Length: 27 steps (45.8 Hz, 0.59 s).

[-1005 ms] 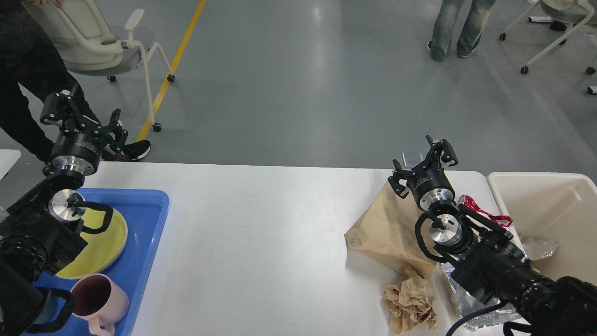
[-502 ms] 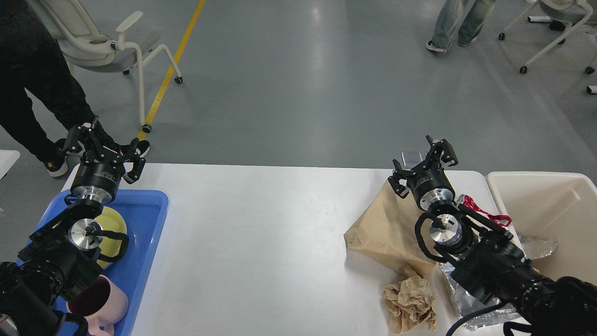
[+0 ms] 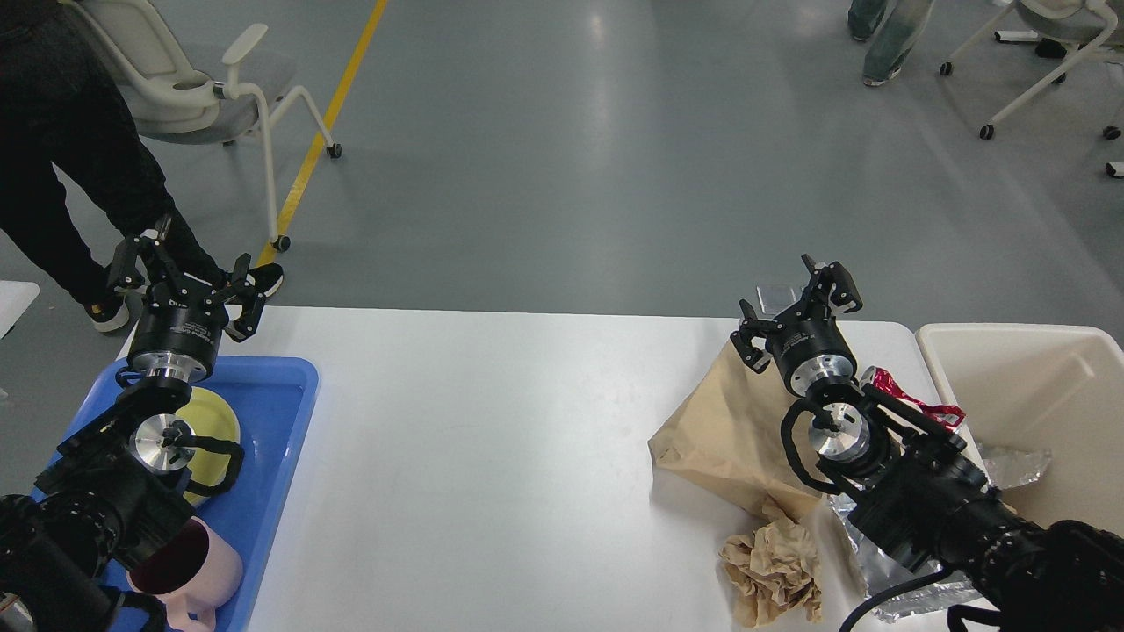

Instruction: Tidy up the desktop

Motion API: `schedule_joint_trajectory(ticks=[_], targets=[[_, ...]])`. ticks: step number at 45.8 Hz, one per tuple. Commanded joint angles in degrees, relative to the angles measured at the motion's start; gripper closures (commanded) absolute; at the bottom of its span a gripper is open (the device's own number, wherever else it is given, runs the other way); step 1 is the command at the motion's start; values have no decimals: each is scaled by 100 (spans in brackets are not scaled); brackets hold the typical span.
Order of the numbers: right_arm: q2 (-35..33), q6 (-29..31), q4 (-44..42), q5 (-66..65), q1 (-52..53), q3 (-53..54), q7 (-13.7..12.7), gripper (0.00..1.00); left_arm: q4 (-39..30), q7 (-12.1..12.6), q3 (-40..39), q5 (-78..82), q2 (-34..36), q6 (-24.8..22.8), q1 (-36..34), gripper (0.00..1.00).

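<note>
The white desktop (image 3: 492, 456) spans the view. On its right lie a flat brown paper bag (image 3: 724, 430), a crumpled brown paper ball (image 3: 773, 570), a red wrapper (image 3: 913, 399) and a crinkled silver foil wrapper (image 3: 887, 579). My right gripper (image 3: 795, 303) is open and empty, raised over the bag's far end. My left gripper (image 3: 184, 276) is open and empty, raised over the far edge of a blue tray (image 3: 277, 439).
The blue tray holds a yellow plate (image 3: 215, 421) and a pink mug (image 3: 189, 570). A cream bin (image 3: 1036, 404) stands at the right end with foil (image 3: 1014, 465) in it. A small clear packet (image 3: 777, 294) lies at the far edge. Two people (image 3: 70, 149) and chairs stand beyond.
My left arm came down a little over the tray's far edge and shifted slightly. The right arm has not moved. The person in jeans behind walked on.
</note>
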Motion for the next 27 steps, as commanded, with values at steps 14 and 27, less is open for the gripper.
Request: schedule_joint_trajectory(ticks=[14, 27], targets=[[0, 0, 0, 0, 0, 0, -1, 0, -3, -1, -3, 0, 0, 2, 1, 4], [0, 0, 0, 0, 0, 0, -1, 0, -3, -1, -3, 0, 0, 2, 1, 4]])
